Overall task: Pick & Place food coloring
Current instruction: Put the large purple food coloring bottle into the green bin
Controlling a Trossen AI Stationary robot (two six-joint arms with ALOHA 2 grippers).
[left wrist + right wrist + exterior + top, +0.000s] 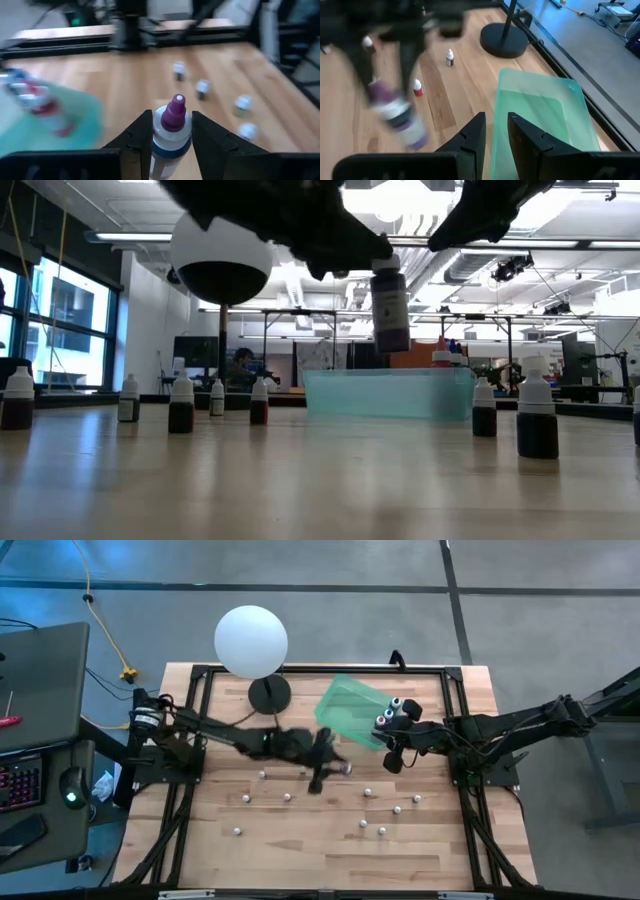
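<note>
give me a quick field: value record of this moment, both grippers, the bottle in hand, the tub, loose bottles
left gripper: over mid table, shut on a purple-capped bottle
held bottle: lifted clear of the wood, hanging beside the green tub
right gripper: at the tub's edge, fingers slightly apart, holding nothing
green tub: tilted, bottles at one end
loose bottles: scattered upright across the table's front half
globe lamp: at the table's back edge

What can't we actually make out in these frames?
- High view: left gripper and its bottle are motion-smeared.
- Low view: the bottle's cap is hidden by the dark arm above.
- Right wrist view: right gripper at the green bin; whether it grips the rim is unclear.
- Bottle labels: too small everywhere.
</note>
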